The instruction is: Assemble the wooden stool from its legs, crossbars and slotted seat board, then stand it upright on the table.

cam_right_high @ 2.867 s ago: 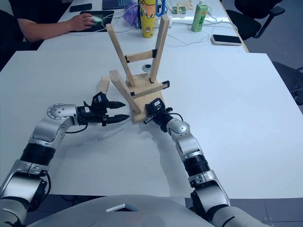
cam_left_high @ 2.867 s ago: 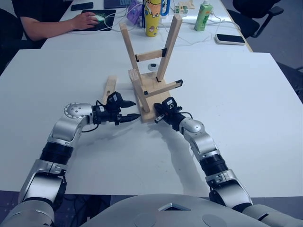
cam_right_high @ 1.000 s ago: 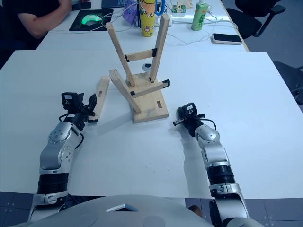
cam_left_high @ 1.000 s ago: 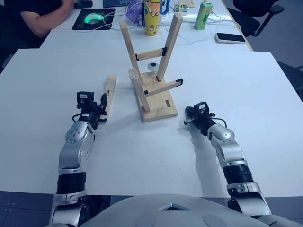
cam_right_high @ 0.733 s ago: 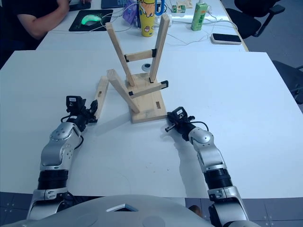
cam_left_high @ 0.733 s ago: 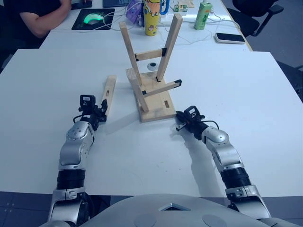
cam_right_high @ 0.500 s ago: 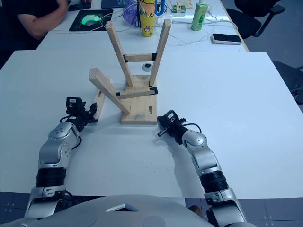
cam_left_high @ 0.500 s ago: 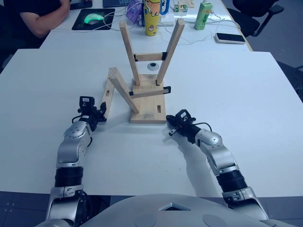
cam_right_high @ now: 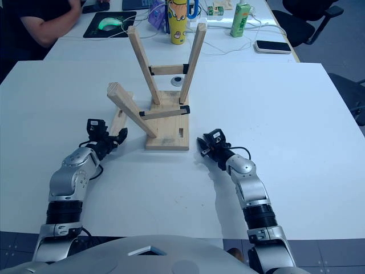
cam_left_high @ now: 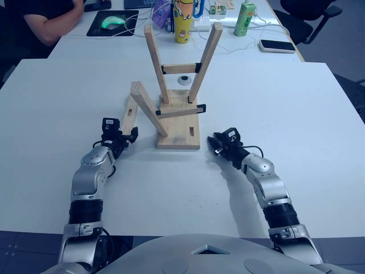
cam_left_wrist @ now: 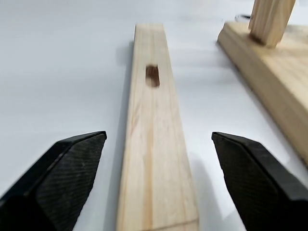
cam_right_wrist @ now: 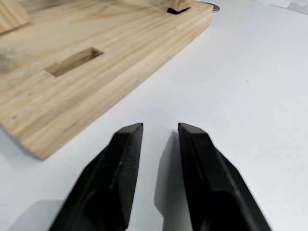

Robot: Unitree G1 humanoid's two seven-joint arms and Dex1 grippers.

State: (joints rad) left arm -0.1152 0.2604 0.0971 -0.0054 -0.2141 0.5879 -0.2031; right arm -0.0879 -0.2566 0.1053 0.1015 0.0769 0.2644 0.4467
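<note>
We note slotted seat board point(cam_left_high: 179, 135) flat mid-table, three legs point(cam_left_high: 157, 68) fitted, fourth leg point(cam_left_high: 128, 117) loose at its 9 o'clock, our left gripper point(cam_left_high: 129, 137) fingers point(cam_left_wrist: 67, 178) spread astride that leg's near end, right gripper point(cam_left_high: 214, 141) at board's 4 o'clock, fingers point(cam_right_wrist: 120, 173) narrowly parted, empty

Left: the loose leg point(cam_left_high: 126, 123) lies between your left gripper's point(cam_left_high: 130, 136) wide jaws; bare bench point(cam_left_high: 285, 103) on both flanks.
Above: a slanted stool leg point(cam_left_high: 147, 108) leans over the loose leg's far end.
Right: a strip of bare bench separates your right gripper point(cam_left_high: 214, 142) from the seat board's point(cam_left_high: 181, 131) near corner.
</note>
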